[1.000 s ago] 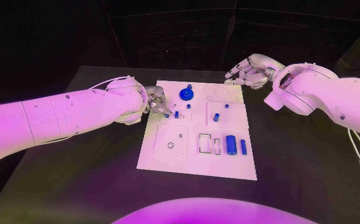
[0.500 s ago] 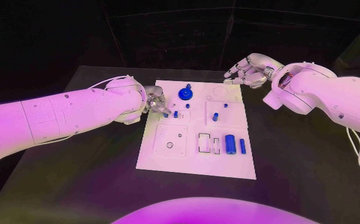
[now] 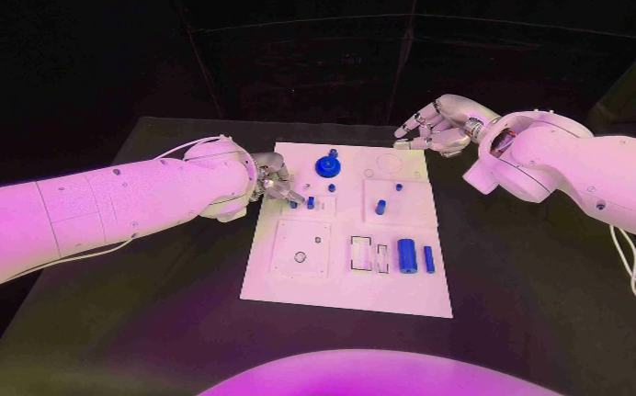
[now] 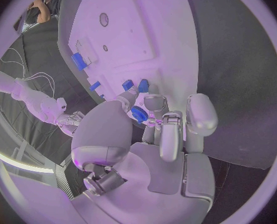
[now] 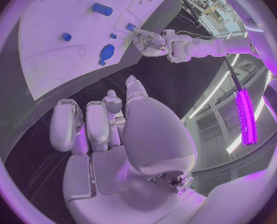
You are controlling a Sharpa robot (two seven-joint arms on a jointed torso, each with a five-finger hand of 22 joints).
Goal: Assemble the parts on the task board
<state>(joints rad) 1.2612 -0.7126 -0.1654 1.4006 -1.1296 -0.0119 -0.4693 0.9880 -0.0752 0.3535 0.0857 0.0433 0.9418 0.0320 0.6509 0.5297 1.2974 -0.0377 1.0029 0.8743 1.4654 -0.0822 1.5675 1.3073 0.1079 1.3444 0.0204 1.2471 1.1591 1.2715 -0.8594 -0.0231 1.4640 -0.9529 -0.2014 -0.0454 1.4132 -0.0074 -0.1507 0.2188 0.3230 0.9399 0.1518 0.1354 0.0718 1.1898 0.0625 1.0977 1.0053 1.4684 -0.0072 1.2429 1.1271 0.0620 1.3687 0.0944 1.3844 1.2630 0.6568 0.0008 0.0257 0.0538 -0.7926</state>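
The task board (image 3: 347, 272) is white, lying on a black table (image 3: 159, 295). The parts on the board, among them a round gear-like piece (image 3: 329, 169), are blue. Both arms are white.

The task board (image 3: 347, 272) looked like smooth, matt white plastic, with shallow recesses cut cleanly into it. The parts, such as the blue disc (image 3: 329, 169) near its far edge and the blue cylinder (image 3: 408, 254) near its right edge, appeared to be smooth plastic with a slight sheen. The table (image 3: 530, 304) had a dull, matt black top. The left hand (image 3: 275, 179) and right hand (image 3: 435, 130) showed glossy, metal-like shells, and the left hand's fingers (image 4: 202, 115) looked satin-smooth with soft highlights.
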